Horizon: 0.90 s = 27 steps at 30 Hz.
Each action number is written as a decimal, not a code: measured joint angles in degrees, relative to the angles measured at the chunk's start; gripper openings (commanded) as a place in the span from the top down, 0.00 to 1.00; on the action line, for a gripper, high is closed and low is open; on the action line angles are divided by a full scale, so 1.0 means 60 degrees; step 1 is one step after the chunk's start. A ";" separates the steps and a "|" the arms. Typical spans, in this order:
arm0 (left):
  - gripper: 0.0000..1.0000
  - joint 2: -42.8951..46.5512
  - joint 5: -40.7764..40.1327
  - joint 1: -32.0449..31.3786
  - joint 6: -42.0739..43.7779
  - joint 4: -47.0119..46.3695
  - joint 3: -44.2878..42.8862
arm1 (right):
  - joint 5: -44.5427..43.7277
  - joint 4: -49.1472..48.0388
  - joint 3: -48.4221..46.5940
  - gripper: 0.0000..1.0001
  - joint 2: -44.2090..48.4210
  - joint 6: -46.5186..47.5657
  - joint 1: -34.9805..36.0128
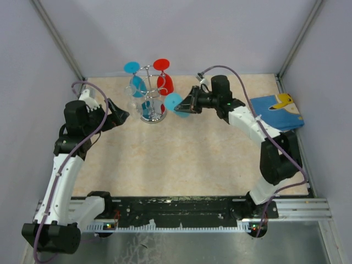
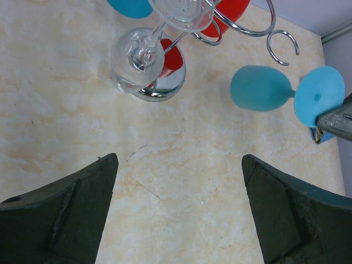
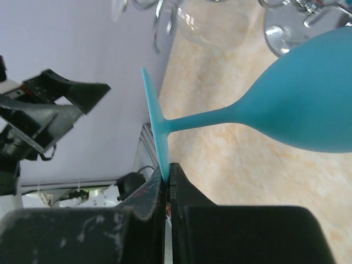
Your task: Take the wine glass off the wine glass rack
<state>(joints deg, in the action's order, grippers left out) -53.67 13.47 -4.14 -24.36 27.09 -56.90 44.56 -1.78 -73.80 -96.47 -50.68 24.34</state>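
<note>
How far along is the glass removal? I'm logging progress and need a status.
Done: the right gripper is shut on the foot of the blue wine glass, which in the left wrist view lies sideways, apart from the wire loops of the wine glass rack. In hand: the glass is held above the table. Left: setting it down. The left gripper is open and holds nothing.

Two blue wine glasses [image 1: 173, 103], one red glass [image 1: 165, 83], one clear glass [image 2: 137, 58], one rack [image 1: 154, 116]

A flat blue item [image 1: 278, 111] (yellow-marked) lies on the table [image 1: 181, 159].
</note>
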 measured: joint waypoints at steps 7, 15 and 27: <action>0.00 0.0098 0.0004 0.0000 0.0000 -0.0004 0.0109 | -0.0933 0.2269 0.0958 1.00 0.1880 0.2073 -0.0845; 0.00 0.0106 0.0109 0.0000 -0.0004 -0.0015 0.0423 | -0.5173 0.5406 -0.0798 1.00 0.0692 0.4579 -0.1504; 0.00 0.0102 0.0233 0.0000 0.0040 -0.0091 0.0608 | -1.4575 0.7934 -0.6958 1.00 -0.5712 0.7151 -0.1457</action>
<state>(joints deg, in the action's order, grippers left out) -53.06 14.87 -4.14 -24.12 26.55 -53.25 -42.89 45.82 -115.55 -130.74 -7.77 15.59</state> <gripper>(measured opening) 0.998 0.010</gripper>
